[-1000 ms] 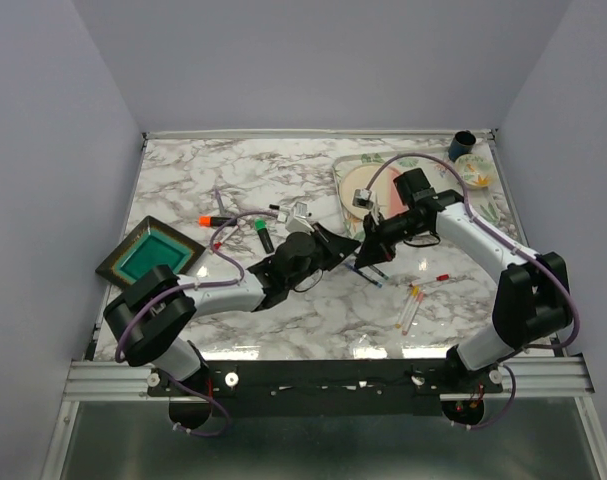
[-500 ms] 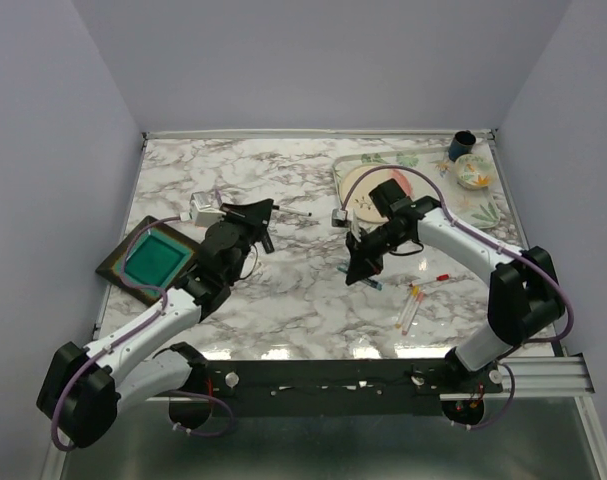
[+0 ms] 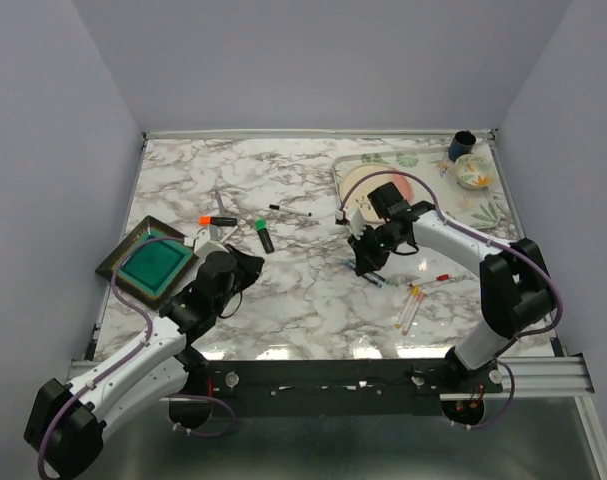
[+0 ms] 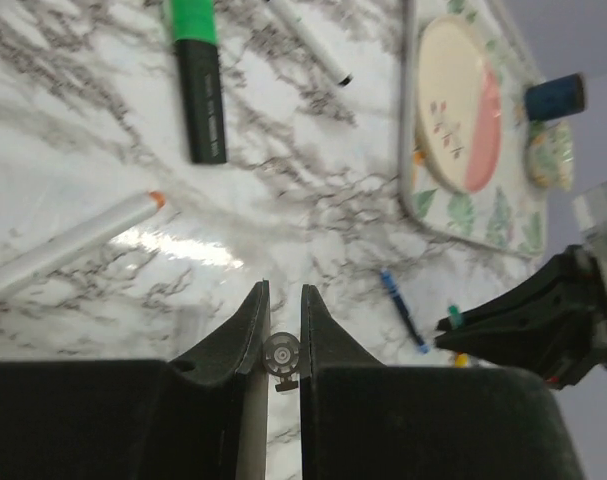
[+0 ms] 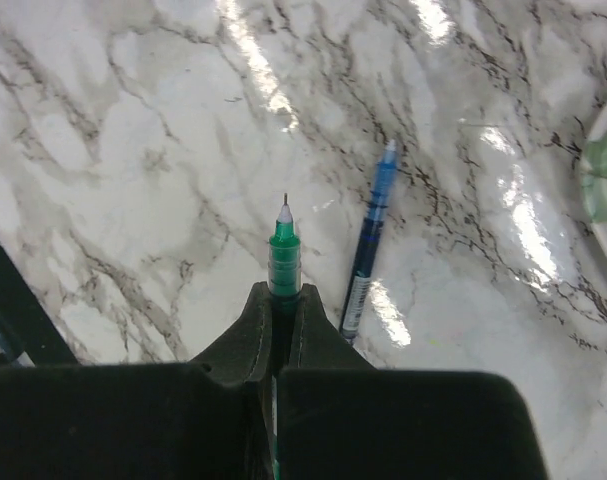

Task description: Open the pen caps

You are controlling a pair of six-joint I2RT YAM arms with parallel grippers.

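My right gripper (image 3: 367, 264) (image 5: 283, 296) is shut on a slim green pen (image 5: 284, 262). The pen's bare tip points down at the marble, with no cap on it. My left gripper (image 3: 249, 264) (image 4: 281, 296) is nearly shut on a small round greyish pen cap (image 4: 281, 354), seen end-on deep between the fingers. It sits at the near left, well apart from the right gripper. A black highlighter with a green cap (image 3: 264, 234) (image 4: 194, 22) and one with an orange cap (image 3: 218, 219) lie on the table. An uncapped blue pen (image 5: 368, 255) (image 4: 402, 309) lies beside the right gripper.
A teal tray (image 3: 155, 262) sits at the left. A placemat with a plate (image 3: 369, 188) (image 4: 458, 110), a dark cup (image 3: 462, 145) and a bowl (image 3: 473, 172) sit at the back right. A slim pen (image 3: 291, 211), several pens (image 3: 413, 305) and a white pen (image 4: 73, 245) lie loose.
The grippers met mid-table a second ago. The left arm has since drawn away to the near left with the cap. The right gripper has stayed near the middle with the pen.
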